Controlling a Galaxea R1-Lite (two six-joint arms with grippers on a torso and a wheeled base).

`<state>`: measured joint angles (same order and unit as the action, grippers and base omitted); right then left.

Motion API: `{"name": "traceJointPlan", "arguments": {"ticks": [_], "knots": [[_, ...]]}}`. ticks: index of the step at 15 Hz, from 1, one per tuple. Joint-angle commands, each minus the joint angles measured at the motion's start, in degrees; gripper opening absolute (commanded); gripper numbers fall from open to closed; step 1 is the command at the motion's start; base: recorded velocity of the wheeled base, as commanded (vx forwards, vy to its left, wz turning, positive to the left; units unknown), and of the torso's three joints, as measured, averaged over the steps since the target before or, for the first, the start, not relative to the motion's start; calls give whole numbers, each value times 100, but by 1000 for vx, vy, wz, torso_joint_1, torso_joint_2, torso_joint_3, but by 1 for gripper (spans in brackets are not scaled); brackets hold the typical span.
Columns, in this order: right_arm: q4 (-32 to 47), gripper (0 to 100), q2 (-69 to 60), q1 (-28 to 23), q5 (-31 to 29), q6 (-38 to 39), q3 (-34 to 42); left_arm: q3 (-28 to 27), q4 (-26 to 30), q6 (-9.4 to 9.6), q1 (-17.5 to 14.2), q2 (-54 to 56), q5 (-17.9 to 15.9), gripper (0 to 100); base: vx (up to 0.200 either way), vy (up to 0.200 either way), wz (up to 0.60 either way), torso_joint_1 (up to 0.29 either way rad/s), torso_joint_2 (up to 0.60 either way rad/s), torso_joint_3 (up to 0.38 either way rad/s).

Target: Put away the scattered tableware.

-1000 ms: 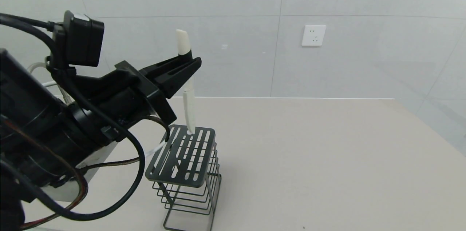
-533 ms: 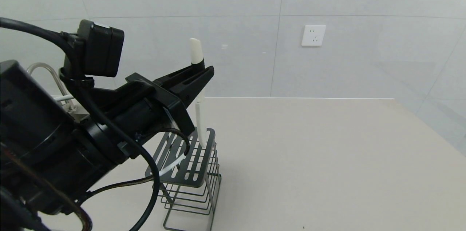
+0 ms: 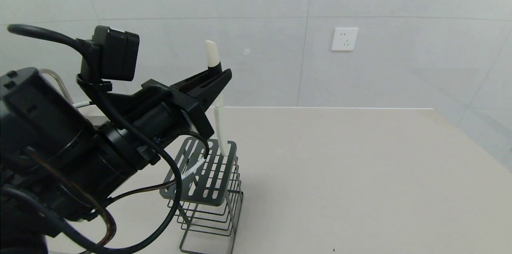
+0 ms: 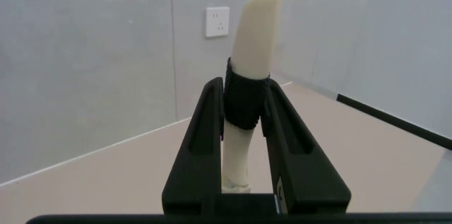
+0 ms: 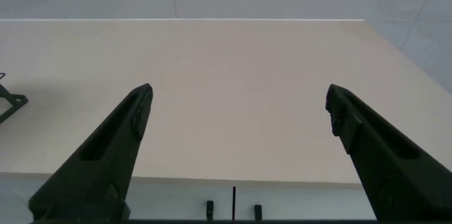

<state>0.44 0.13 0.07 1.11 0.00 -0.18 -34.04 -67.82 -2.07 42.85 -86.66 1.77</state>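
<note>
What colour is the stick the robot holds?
The utensil is creamy white; clearest in left wrist view.

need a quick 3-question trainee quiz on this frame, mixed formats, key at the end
1. True or false: the right gripper is open and empty.
2. The left gripper holds the white utensil: A) upright, B) lying flat, C) not at all?
3. Fill in: the utensil's lower tip is at the slotted top of the black wire ____.
Key: 1 true; 2 A; 3 rack.
</note>
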Motion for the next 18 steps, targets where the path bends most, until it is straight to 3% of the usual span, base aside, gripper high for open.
{"name": "traceJointPlan", "arguments": {"ticks": [1, 6, 9, 18], "knots": [[0, 100, 4, 1, 3, 0, 1, 2, -30, 14, -49, -140, -10, 0, 0, 0, 0, 0, 0, 0], [0, 100, 4, 1, 3, 0, 1, -24, -83, 14, -330, -263, -36, 0, 0, 0, 0, 0, 0, 0], [0, 100, 4, 1, 3, 0, 1, -42, -214, 67, -330, -360, -335, 0, 0, 0, 0, 0, 0, 0], [0, 100, 4, 1, 3, 9, 1, 20, -214, 67, -383, -474, -335, 0, 0, 0, 0, 0, 0, 0]]}}
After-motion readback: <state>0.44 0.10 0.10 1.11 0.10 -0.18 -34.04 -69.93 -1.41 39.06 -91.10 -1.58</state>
